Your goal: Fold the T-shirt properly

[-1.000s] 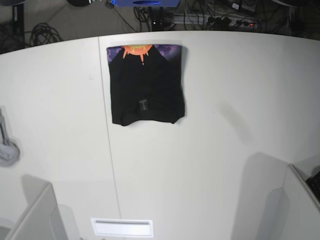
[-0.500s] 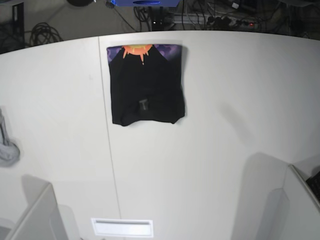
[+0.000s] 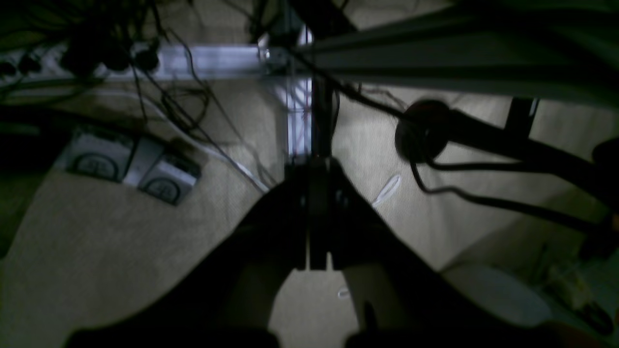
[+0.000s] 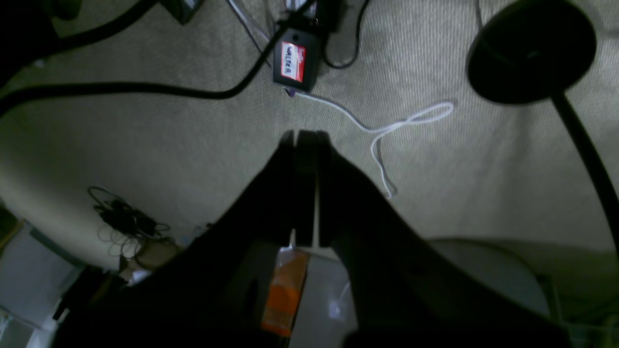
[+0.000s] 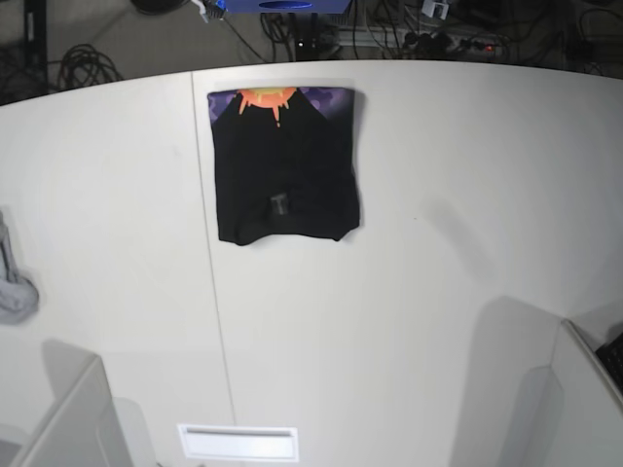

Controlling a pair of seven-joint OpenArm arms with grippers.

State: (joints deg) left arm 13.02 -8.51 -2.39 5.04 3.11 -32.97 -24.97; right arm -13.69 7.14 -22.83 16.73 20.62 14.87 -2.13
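Observation:
The black T-shirt (image 5: 287,170) lies folded into a compact rectangle on the far middle of the white table (image 5: 438,292). A strip of its orange-and-purple print (image 5: 282,98) shows along its far edge. Neither arm appears in the base view. In the left wrist view my left gripper (image 3: 313,165) is shut with nothing in it, hanging over carpeted floor and cables. The right wrist view shows my right gripper (image 4: 304,137) also shut and empty above the floor. The T-shirt is not in either wrist view.
A grey object (image 5: 14,290) sits at the table's left edge. A white slot plate (image 5: 237,442) lies near the front edge, with pale panels (image 5: 68,418) at both front corners. On the floor are a labelled adapter (image 4: 295,65), a white cable (image 4: 387,128) and a black stand base (image 4: 529,48).

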